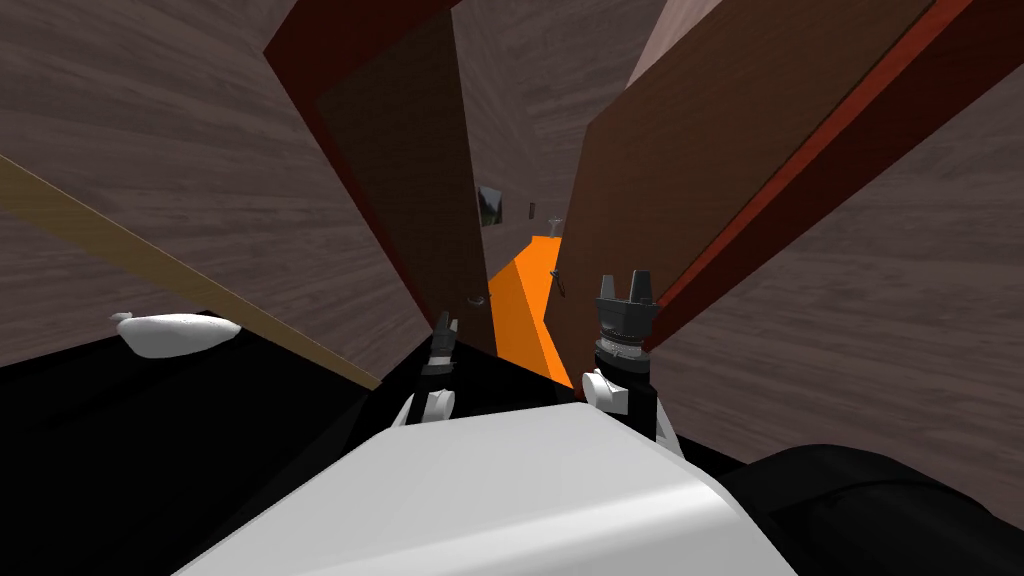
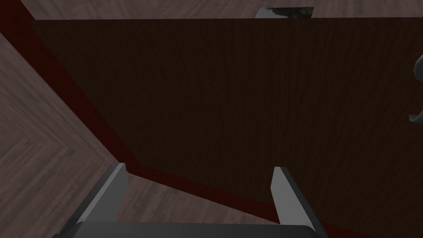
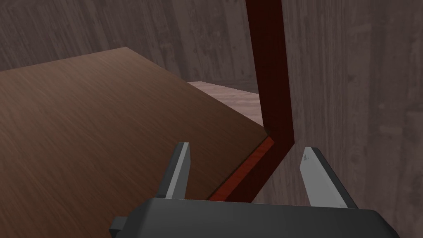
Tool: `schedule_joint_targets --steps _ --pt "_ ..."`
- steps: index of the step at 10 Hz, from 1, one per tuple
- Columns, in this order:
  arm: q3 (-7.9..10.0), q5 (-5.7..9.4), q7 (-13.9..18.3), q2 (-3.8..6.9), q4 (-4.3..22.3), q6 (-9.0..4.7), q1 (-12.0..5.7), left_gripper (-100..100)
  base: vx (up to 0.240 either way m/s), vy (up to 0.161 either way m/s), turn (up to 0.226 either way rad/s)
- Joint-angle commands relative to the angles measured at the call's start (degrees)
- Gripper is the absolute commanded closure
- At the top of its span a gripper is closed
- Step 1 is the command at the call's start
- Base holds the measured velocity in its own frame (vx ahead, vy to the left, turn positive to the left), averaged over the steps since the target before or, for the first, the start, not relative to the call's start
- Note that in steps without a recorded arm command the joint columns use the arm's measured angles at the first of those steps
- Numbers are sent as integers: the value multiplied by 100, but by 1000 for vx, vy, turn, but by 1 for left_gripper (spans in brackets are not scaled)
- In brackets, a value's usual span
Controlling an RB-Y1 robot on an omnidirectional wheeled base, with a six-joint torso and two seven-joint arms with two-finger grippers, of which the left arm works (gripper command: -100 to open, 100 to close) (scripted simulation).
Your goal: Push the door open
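Observation:
Two brown door leaves stand ajar with a narrow gap between them. The darker left leaf [image 1: 410,170] has a small grey handle [image 1: 477,299] near its edge. The lighter right leaf [image 1: 700,150] is swung away inside a dark red frame [image 1: 800,170]. My left gripper [image 1: 443,330] is open and faces the dark leaf [image 2: 248,103] near its red frame [image 2: 82,107], with the handle [image 2: 417,95] off to one side. My right gripper [image 1: 625,285] is open, its fingers straddling the hinge side of the right leaf [image 3: 103,132] and the frame [image 3: 270,82].
Through the gap lies an orange floor [image 1: 525,300] with a small picture [image 1: 489,205] on the far wall. Grey wood-grain walls [image 1: 200,150] flank the doorway. A white rounded object [image 1: 175,333] lies at the left above a black area [image 1: 150,450].

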Motion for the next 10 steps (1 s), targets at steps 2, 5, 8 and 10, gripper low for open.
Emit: schedule_joint_targets --steps 2,5,8,10 --pt "-100 -23 50 14 411 -75 -98 -100 88 109 -93" --pt "-167 -37 88 22 805 -153 -200 -100 49 67 -58" --pt "-233 -51 125 27 1206 -231 -301 -100 52 73 -67" --pt "-265 -58 144 27 1445 -269 -351 -100 45 73 -42"
